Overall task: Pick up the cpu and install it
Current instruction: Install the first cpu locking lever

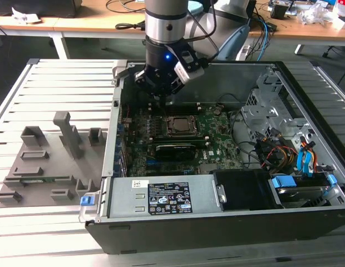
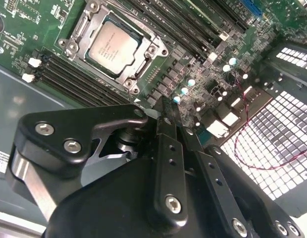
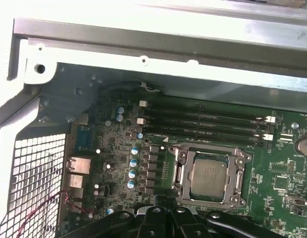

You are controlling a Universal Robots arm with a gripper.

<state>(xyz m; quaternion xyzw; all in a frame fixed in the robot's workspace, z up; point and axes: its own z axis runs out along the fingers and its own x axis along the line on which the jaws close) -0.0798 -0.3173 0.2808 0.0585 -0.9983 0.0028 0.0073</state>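
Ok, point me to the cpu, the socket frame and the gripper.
cpu point(image 2: 113, 47): second wrist view, centre of its silver top.
socket frame point(image 3: 182, 172): first wrist view, its side bar.
gripper point(image 2: 166, 106): second wrist view, fingertip end.

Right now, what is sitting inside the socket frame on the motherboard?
The cpu lies flat inside the socket frame, silver top up, also seen in the first wrist view. The contacts beneath it are covered. The gripper sits beside the socket, not touching the cpu.

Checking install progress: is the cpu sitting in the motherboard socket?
Yes, the cpu lies flat inside the socket frame in the second wrist view.
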